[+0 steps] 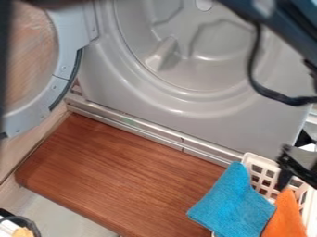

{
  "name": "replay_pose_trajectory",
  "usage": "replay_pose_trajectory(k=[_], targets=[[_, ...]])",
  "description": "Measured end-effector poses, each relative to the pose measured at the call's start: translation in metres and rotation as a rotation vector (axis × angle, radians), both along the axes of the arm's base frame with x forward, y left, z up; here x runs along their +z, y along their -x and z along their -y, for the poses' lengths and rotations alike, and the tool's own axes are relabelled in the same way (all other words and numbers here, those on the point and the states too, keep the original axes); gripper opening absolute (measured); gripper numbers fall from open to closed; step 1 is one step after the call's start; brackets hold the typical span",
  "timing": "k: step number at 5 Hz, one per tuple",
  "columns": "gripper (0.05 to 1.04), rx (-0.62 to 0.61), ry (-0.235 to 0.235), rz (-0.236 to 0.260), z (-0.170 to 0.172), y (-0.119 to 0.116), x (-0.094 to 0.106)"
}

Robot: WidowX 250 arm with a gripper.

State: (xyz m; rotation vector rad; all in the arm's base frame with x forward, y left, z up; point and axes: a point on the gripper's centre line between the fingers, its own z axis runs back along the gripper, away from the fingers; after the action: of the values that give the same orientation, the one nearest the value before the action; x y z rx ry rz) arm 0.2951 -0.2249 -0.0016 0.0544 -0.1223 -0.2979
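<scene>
Two cloths, blue (232, 203) and orange (285, 216), at white basket (252, 157); end effector (286, 172) above basket, can't tell if apart or together.

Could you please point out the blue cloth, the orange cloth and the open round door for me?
Blue cloth (232, 201): camera view, middle of its upper surface.
Orange cloth (285, 216): camera view, middle of its visible part.
Open round door (64, 46): camera view, right side of its grey frame.

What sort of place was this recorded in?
Probably a laundry area: a grey front-loading washer or dryer with its round door open, and a blue cloth and orange cloth at a white basket.
</scene>
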Motion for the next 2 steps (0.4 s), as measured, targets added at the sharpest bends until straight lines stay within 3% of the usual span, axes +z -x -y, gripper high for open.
replay_pose_trajectory(k=[2], targets=[[1.001, 0.058, -0.027, -0.043, 0.0148, -0.0021, -0.0177]])
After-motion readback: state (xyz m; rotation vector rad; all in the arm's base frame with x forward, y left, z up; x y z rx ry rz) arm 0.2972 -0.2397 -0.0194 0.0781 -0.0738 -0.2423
